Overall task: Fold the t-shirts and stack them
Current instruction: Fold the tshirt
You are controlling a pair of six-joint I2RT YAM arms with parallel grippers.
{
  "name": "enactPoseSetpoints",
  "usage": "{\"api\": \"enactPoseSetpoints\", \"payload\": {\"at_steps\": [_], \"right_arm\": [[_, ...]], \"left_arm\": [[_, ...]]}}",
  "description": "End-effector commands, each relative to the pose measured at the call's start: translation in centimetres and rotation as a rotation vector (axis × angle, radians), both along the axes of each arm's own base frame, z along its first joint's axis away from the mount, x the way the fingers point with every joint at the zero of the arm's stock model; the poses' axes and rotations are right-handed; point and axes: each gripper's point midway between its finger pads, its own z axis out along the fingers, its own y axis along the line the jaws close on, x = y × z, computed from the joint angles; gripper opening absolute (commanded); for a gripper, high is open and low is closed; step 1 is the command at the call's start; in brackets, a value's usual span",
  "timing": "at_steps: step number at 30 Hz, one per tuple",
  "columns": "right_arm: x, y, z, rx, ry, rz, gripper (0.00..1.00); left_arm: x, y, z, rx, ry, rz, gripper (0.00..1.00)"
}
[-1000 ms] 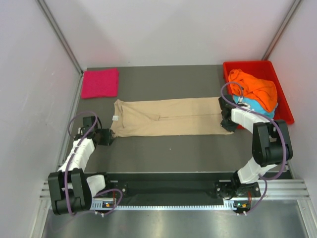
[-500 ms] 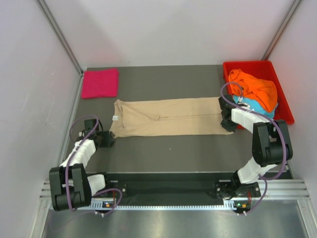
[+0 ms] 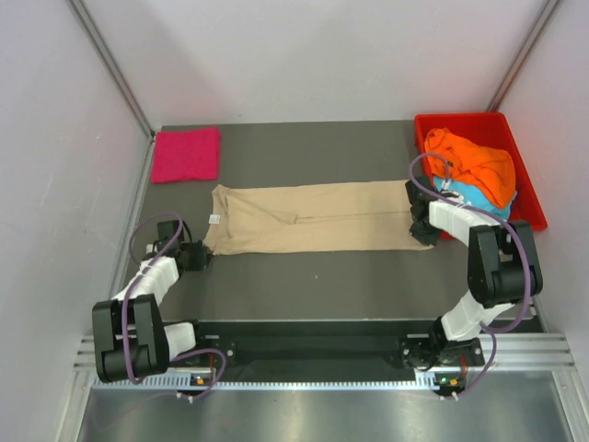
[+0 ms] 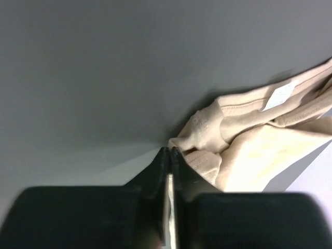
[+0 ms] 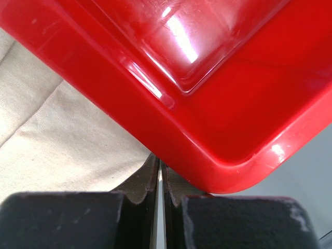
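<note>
left fingers (image 4: 155,171) | closed together since before | at beige t-shirt (image 4: 249,140) corner

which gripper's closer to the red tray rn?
Right. The right gripper sits at the near-left corner of the red tray, by the edge of the beige shirt. The left gripper is far off at the shirt's opposite, collar end.

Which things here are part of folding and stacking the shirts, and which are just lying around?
Job: beige shirt, pink shirt, orange shirt, blue shirt, red tray.
Lying about: nothing.
</note>
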Motion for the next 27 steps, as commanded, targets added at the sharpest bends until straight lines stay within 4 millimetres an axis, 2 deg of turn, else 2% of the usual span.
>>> {"api": "enactPoseSetpoints", "payload": {"at_steps": [1,2,6,11,18,23,27], "right_arm": [[0.8,-1.7,0.3,-0.053,-0.015,-0.032,0.00],[0.8,-1.7,0.4,-0.055,-0.009,-0.025,0.00],[0.3,-2.2,0.7,-0.064,0.000,-0.026,0.00],[-0.3,-2.1,0.3,-0.062,0.004,-0.016,0.00],[-1.3,-1.9,0.4,-0.041,-0.003,0.014,0.00],[-3.0,-1.6,0.4,-0.018,0.017,0.041,0.00],[-4.9,-0.3,-0.9,0.061,0.039,0.075,0.00]], "left_arm": [[1.5,0.8,1.0,0.050,-0.061,-0.014,0.03],[1.5,1.0,1.3,0.079,-0.058,-0.042,0.00],[1.6,3.4,2.3,0.238,0.020,-0.076,0.00],[1.1,5.0,1.9,0.356,0.126,-0.158,0.00],[1.2,4.6,0.8,0.361,0.172,-0.256,0.00],[-0.3,4.6,-0.1,0.369,0.235,-0.309,0.00],[-1.4,4.6,-0.3,0.381,0.268,-0.333,0.01]]}}
